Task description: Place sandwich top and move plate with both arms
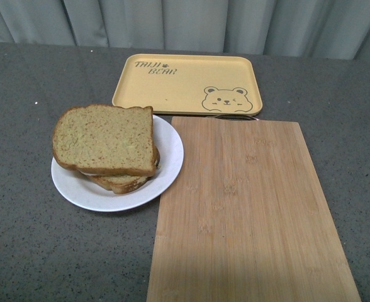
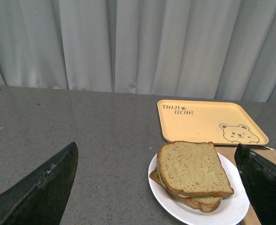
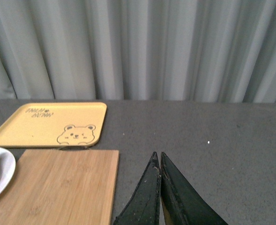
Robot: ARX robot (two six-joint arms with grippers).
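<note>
The sandwich top (image 1: 104, 138), a plain tan slice with a brown crust, lies on the lower slice on the white plate (image 1: 170, 148) at the table's left. A thin white layer shows between the slices. The stack also shows in the left wrist view (image 2: 192, 167) on the plate (image 2: 234, 211). My left gripper (image 2: 159, 154) is open, its black fingers (image 2: 44, 190) spread wide and held back from the plate. My right gripper (image 3: 157, 155) is shut and empty above the grey table, to the right of the board. Neither arm shows in the front view.
A bamboo cutting board (image 1: 248, 214) lies right of the plate, its corner touching the plate's rim. A yellow bear tray (image 1: 188, 83) sits behind them, empty. The table (image 1: 21, 251) is dark grey, with a grey curtain (image 1: 185, 22) at its back.
</note>
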